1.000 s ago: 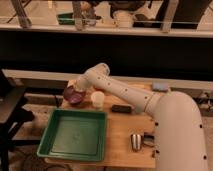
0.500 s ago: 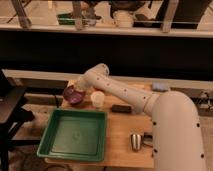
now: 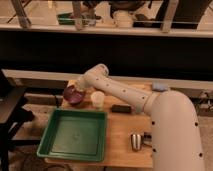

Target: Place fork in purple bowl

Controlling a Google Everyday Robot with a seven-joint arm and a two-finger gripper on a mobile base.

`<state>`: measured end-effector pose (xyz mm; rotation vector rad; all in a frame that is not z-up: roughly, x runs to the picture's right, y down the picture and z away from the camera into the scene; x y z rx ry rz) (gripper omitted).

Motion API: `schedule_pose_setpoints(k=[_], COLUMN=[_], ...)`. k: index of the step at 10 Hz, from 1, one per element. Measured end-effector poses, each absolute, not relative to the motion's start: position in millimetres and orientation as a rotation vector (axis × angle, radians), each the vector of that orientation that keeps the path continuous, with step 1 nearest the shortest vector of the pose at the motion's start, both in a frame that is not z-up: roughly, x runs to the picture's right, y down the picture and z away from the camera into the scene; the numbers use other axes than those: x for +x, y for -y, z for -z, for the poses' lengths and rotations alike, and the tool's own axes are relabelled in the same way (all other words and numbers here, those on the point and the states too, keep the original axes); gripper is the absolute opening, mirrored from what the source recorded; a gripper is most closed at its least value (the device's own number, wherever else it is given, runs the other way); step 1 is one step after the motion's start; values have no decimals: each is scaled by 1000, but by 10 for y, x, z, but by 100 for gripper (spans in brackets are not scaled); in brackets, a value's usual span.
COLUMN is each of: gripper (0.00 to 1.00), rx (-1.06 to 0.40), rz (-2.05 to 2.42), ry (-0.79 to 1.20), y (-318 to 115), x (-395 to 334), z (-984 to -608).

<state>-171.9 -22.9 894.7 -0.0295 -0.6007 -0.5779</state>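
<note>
Gripper [image 3: 79, 91]: pointing down at the back-left part of the table, at the right-hand rim of the purple bowl [image 3: 70, 96]. It is closed; whether it is gripping something thin: cannot tell. Whether it touches the bowl: cannot tell. Fork: cannot be made out.

Purple bowl: near the table's [image 3: 120, 137] back-left corner, upright, dark glossy inside facing up. White cup [image 3: 97, 99] just beside it on the right, apart from it.

Arm [image 3: 122, 92]: the wrist section bends down from a rounded joint above the bowl. From that joint the white forearm runs down and to the right, passing above and behind the cup, to the large white body [image 3: 175, 130] at the lower right of the view. That body covers the table's right side.

Edges and room:
- Green tray [image 3: 77, 112] fills the front-left of the table; its back rim lies near the bowl and cup.
- Small black object [image 3: 121, 108] lies under the forearm, right of the cup.
- Metal cup [image 3: 136, 141] stands near the front edge, close to the white body.
- Blue object [image 3: 160, 87] at the back edge, right of the arm.
- Bare wood shows between the tray and the metal cup.
- Dark wall and a railing behind the table.
</note>
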Motion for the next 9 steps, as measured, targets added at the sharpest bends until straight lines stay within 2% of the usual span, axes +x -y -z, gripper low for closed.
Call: schedule_pose_setpoints(k=[1,2,7,9], gripper=[4,11,64,79], rx=[-26,-18,10,18], rz=[580,587,608,615], ry=[597,582,514,493], y=[231,245,266,255], x=[-1728,-1733,-1787,-1769], z=[-8950,-8950,-8972,-8981])
